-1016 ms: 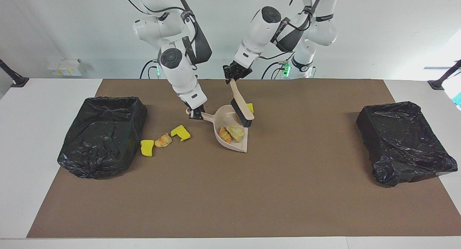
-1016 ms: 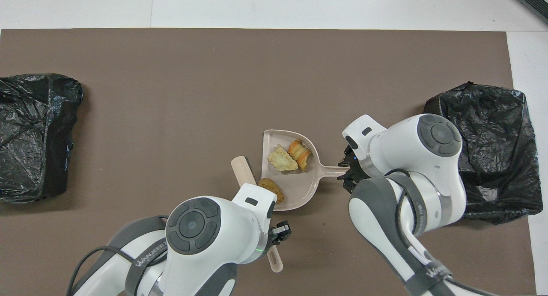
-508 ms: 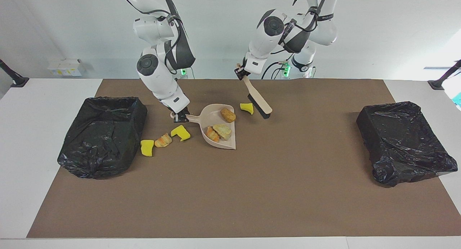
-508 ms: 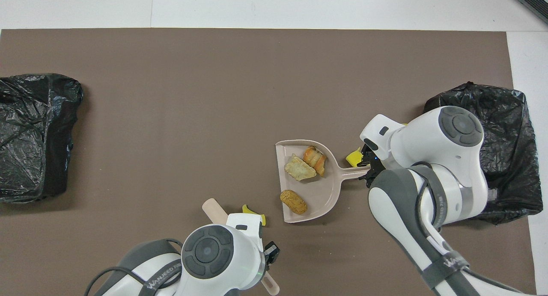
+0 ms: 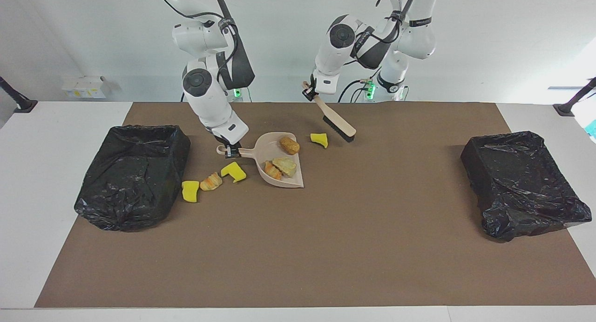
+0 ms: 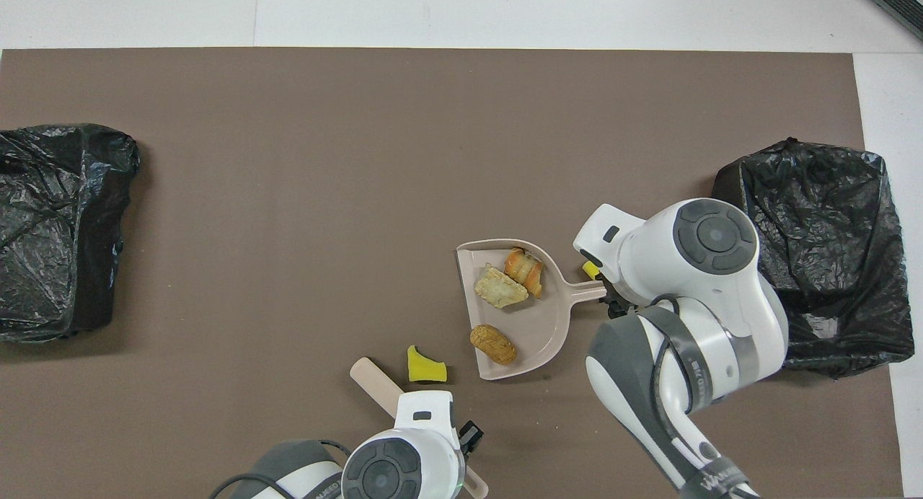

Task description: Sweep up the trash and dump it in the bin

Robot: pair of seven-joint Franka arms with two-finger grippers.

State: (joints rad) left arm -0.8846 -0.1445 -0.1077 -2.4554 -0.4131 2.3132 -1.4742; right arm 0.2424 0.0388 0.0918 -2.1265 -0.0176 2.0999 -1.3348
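Note:
My right gripper point(image 5: 231, 150) is shut on the handle of the pink dustpan point(image 5: 265, 149), which sits low at the mat with its mouth toward the left arm's end. In the pan point(image 6: 537, 333) lie three pieces of trash: a brown lump point(image 5: 289, 145), a tan piece point(image 5: 285, 166) and an orange one point(image 5: 271, 170). My left gripper point(image 5: 307, 91) is shut on the wooden brush point(image 5: 342, 130), held slanting with its head low beside a yellow chunk point(image 5: 319, 139). More trash lies on the mat beside the bin point(image 5: 132, 173): a yellow chunk point(image 5: 190, 191), a croissant-like lump point(image 5: 211, 181) and another yellow chunk point(image 5: 234, 171).
A second black-bagged bin point(image 5: 521, 182) stands at the left arm's end of the brown mat point(image 5: 298, 247). In the overhead view the right arm covers the loose pieces near the first bin point(image 6: 815, 268), apart from a sliver of yellow point(image 6: 590, 270).
The left gripper has lowered the brush beside the pan and drawn it back toward the robots. The right gripper has slid the dustpan toward the right arm's end.

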